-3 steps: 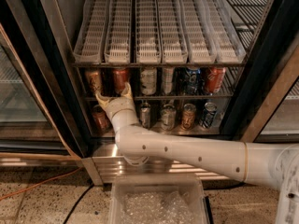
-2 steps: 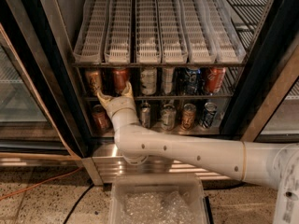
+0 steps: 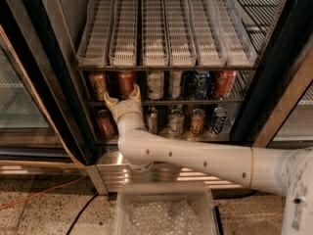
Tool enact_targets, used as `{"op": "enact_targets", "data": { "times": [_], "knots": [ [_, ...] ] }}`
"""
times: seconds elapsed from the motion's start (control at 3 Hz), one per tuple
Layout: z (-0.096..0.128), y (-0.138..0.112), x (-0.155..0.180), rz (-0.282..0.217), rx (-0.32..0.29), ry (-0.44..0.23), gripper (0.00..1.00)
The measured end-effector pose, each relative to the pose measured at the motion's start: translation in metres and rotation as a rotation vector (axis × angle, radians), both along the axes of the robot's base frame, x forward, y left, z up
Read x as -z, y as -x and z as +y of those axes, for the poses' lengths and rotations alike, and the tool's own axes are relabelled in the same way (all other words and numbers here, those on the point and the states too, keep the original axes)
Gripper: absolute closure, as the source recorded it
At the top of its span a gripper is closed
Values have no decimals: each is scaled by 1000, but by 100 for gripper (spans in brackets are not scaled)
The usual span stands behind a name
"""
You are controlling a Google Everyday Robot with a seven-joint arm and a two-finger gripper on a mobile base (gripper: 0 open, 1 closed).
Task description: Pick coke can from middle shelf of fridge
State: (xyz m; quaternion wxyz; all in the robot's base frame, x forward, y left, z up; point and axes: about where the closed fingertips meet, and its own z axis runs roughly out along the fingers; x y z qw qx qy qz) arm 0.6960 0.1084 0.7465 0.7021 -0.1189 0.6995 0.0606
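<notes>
- We find the fridge (image 3: 275,72) with its door open, black frames on either side and a ribbed steel base (image 3: 111,174) at the foot.
- The top rack (image 3: 166,28) carries white plastic lanes. We see no cans in them.
- Below it, the middle shelf (image 3: 195,102) is a dark wire rack with a thin front bar, holding one row of cans.
- The coke can (image 3: 126,81) stands upright on that shelf, second from the left, red with a silver rim.
- An orange-tan can (image 3: 98,85) stands just beside it on the left and a pale can (image 3: 155,84) on the right. Further right are a blue can (image 3: 199,84) and a red can with white markings (image 3: 224,83).
- The gripper (image 3: 123,98) is at the front bar of the middle shelf, directly below and in front of the coke can.
- Its two tan fingers (image 3: 110,102) are spread wide, pointing up and into the fridge. They hold nothing.
- The lower edge of the coke can shows between the fingertips. We cannot tell whether either finger touches it.
- The white arm (image 3: 195,158) reaches in from the lower right, bending up at the base of the fridge.
- More cans stand on the level below, among them a red one (image 3: 105,123) just left of the arm.
- A clear plastic bin (image 3: 164,212) sits on the speckled floor in front of the fridge, and an orange cable (image 3: 39,196) runs to its left.
</notes>
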Motion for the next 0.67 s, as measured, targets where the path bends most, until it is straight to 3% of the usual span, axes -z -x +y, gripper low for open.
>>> {"op": "enact_targets", "data": {
  "times": [0.67],
  "knots": [
    [-8,-13,0,-5,37,-6,30]
  ]
}}
